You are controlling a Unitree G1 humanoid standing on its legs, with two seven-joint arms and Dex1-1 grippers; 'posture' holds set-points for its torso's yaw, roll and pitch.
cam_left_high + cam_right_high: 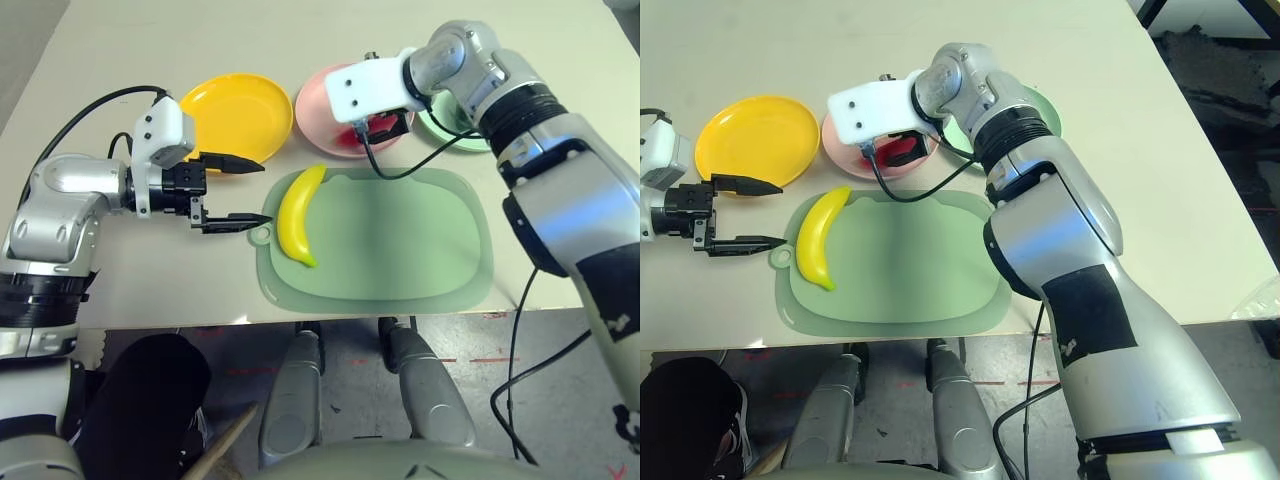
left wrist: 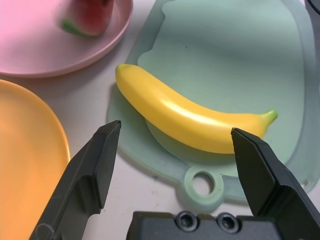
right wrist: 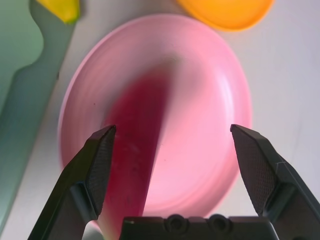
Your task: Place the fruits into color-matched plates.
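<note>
While the right hand hangs with its fingers spread wide over the pink plate, the red watermelon wedge lies in that plate. Beside the cutting board, the left hand is also spread wide, empty, facing the yellow banana on the board's left end. Behind that end on the bench sits the yellow plate.

- Banana — smooth, glossy plastic with a bright sheen.
- Yellow plate and pink plate — smooth plastic, softly shiny.
- Cutting board — pale-green, matt, slightly translucent plastic.
- Left pincer — matt black fingers; right pincer with finely textured pads.
- Tabletop — smooth, matt, cream.
</note>
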